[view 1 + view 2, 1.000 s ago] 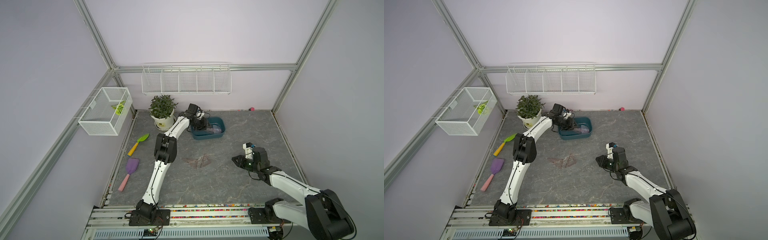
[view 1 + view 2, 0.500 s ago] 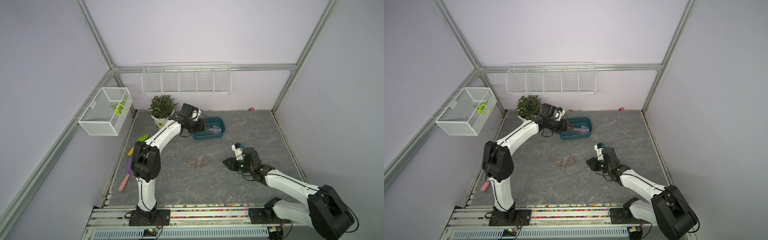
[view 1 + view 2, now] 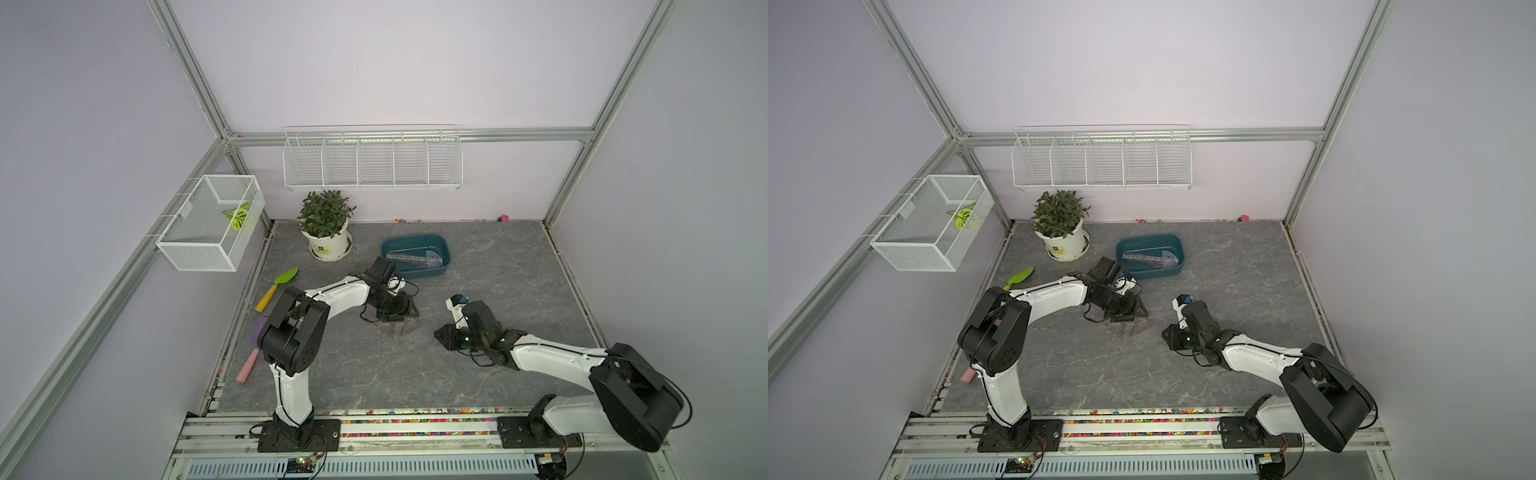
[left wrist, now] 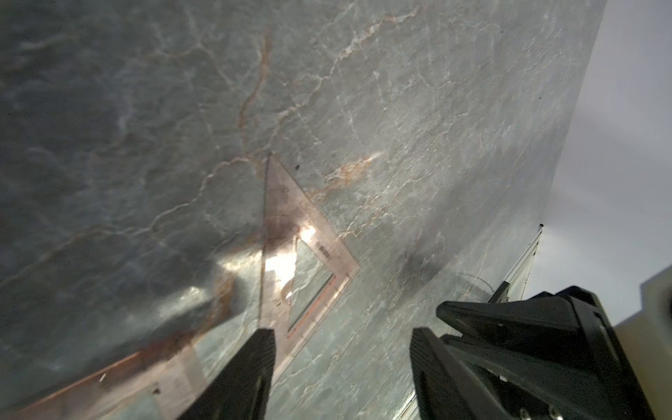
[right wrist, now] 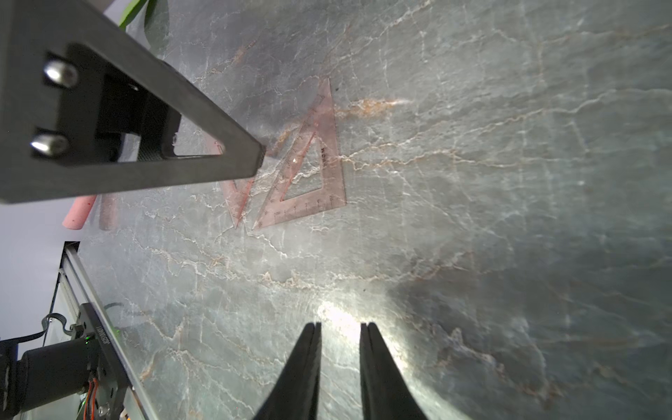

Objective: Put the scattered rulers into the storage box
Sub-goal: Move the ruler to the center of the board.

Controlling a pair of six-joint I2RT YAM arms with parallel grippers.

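1. Two arms reach in from the rail at the bottom of the frame. The right gripper [image 3: 440, 335] sits lower right of centre, low over the grey veined tabletop [image 3: 498, 270]. Its jaws are only a slit apart with nothing in them. My guess is it's parked there to stay out of the way.
2. Slightly further in, dead centre, the left gripper [image 4: 342, 334] hangs over the two triangles [image 3: 401, 330] with its jaws spread wide and empty. In the left wrist view one fingertip overlaps a triangle's corner, but I can't tell if it's touching. To me it looks like it's lining up a pinch.
3. Those triangles are thin, see-through purplish-pink plastic with cut-out middles and printed scales. They lie flat, side by side. Flat on a hard top leaves barely any edge to grab, so I reckon that's the tricky bit.
4. Further back, upper centre, is the storage box [image 3: 424, 272], a shallow, glossy dark teal tub with rounded corners. It already holds a straight strip [image 3: 405, 258] and a bluish protractor [image 3: 432, 261].
5. Farthest back are the plant pot [image 3: 328, 247] and the white wire baskets [image 3: 372, 166], which aren't part of the job.
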